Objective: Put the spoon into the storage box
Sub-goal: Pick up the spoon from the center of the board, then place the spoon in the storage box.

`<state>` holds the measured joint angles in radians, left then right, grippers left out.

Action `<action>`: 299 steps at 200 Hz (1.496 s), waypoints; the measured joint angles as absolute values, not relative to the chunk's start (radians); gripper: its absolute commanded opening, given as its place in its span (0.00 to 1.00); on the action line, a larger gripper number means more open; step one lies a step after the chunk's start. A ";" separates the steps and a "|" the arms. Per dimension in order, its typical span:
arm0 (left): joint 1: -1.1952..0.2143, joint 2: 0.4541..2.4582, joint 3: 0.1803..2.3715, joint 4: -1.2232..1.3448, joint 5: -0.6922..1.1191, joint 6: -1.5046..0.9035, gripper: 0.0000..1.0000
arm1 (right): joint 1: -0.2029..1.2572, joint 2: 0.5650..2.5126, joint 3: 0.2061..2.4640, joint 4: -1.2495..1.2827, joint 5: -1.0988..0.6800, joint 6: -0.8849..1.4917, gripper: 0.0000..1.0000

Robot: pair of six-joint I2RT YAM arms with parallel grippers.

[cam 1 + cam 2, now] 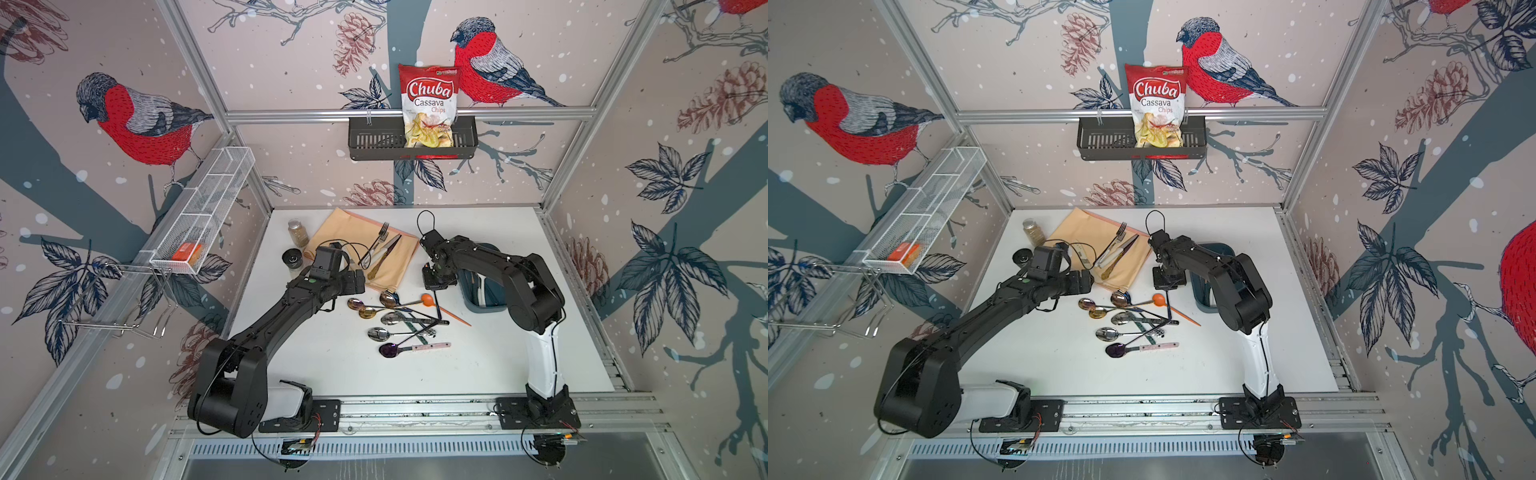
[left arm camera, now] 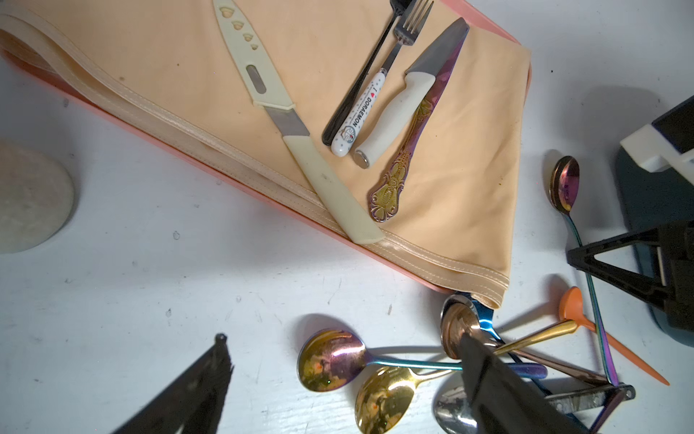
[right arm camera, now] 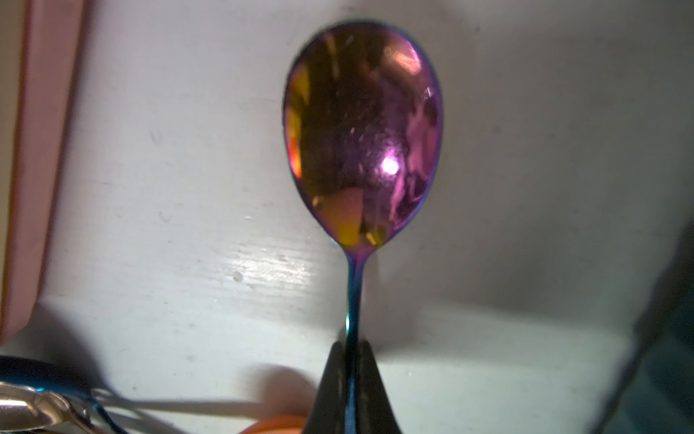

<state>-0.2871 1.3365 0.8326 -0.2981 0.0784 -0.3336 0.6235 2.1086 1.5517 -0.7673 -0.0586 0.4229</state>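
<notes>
My right gripper [image 3: 351,349] is shut on the thin handle of an iridescent purple-gold spoon [image 3: 362,131], just behind its bowl. In the left wrist view the spoon [image 2: 564,184] lies beside the cloth, and its handle runs back into the pile. In both top views only the handle [image 1: 437,307] [image 1: 1168,307] shows below the right gripper [image 1: 435,291]. The dark teal storage box [image 1: 484,301] [image 1: 1204,299] sits just right of it, mostly hidden under the right arm. My left gripper [image 2: 341,360] is open over the pile of several spoons [image 1: 399,320], holding nothing.
An orange spoon [image 1: 428,298] lies next to the held handle. A peach cloth [image 1: 328,237] behind the pile carries forks and knives. A jar [image 1: 297,232] and a black round lid [image 1: 293,257] stand at back left. A black wall basket [image 1: 374,141] and a white mesh tray [image 1: 203,212] hang above.
</notes>
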 measured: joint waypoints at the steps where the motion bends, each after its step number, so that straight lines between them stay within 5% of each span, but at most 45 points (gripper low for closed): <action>1: -0.287 1.336 0.833 -0.298 0.078 -0.334 0.96 | 0.624 2.108 1.551 -0.768 -0.059 0.423 0.03; 154: -0.387 1.449 0.956 -0.268 0.165 -0.321 0.96 | 0.521 1.890 1.607 -0.862 0.017 0.408 0.02; 299: -0.501 1.592 1.064 -0.222 0.189 -0.344 0.96 | 0.299 1.804 1.333 -0.759 0.018 0.288 0.03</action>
